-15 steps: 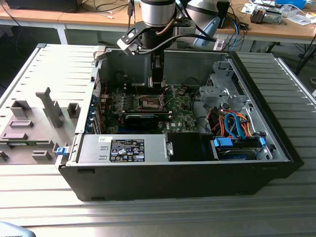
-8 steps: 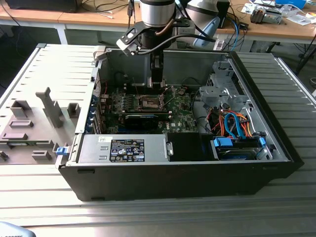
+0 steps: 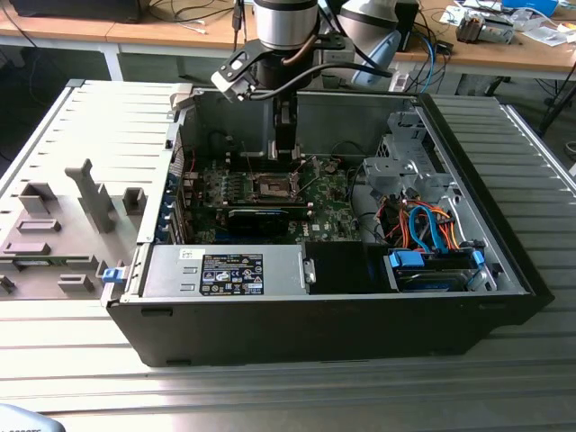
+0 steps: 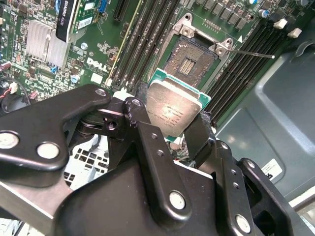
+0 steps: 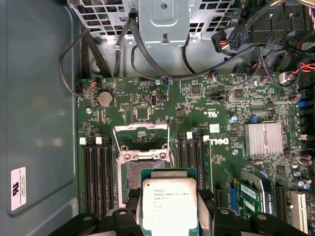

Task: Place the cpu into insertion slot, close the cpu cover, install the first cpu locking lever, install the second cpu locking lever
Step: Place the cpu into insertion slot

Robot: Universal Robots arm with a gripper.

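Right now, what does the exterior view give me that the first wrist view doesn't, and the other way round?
The exterior view adds the whole open computer case, its silver power supply and the blue and orange cables. The first wrist view adds the cpu clamped in the gripper near the bare insertion slot, with the cpu cover standing open. Both share the green motherboard and the slot.

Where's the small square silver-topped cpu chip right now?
In the second wrist view, the cpu sits clamped in the black gripper, not yet in the dark-centred square insertion slot on the green motherboard.
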